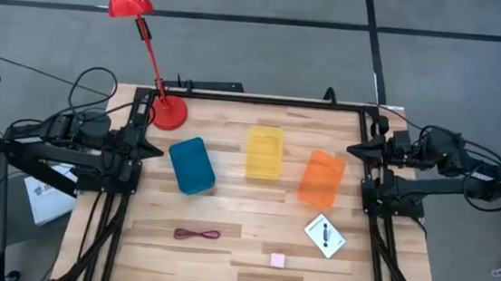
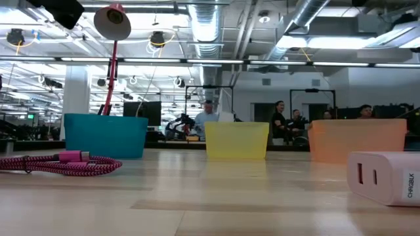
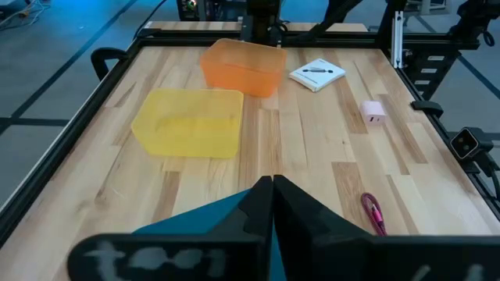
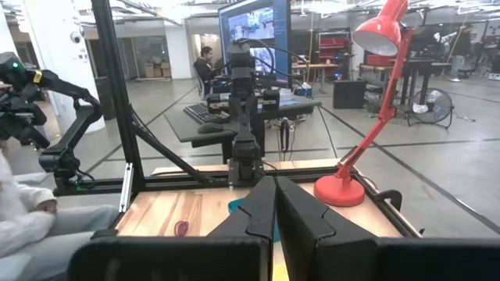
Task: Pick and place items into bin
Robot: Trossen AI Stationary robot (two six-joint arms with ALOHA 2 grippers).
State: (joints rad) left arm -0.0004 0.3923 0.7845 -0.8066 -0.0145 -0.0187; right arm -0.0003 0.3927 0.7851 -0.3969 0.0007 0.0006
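Left hand (image 1: 157,149) parked at the left edge of the bench (image 1: 250,250), fingers pressed together, holding nothing, just beside the teal bin (image 1: 192,164). Right hand (image 1: 355,150) parked at the right edge, fingers likewise closed and empty, near the orange bin (image 1: 322,178).

Landmark: yellow bin (image 1: 264,153), mid-bench, between teal bin and orange bin, all three apart from each other. Red desk lamp (image 1: 167,112) base on the bench at the far left corner, beyond the teal bin.

Dark red looped cord (image 1: 197,234) flat on the bench, nearer the front edge than the yellow bin and to its left, well apart from every bin. Seen in the low view as a braided cable (image 2: 62,162) with a pink plug. Pale pink cube (image 1: 277,260) at the front edge, straight in front of the yellow bin; two slots on one face in the low view (image 2: 384,176). White square card with black mark (image 1: 325,235) lying flat, front right of the yellow bin, just in front of the orange bin, not touching it.

All three items outside the bins.

People in the room beyond the bench.
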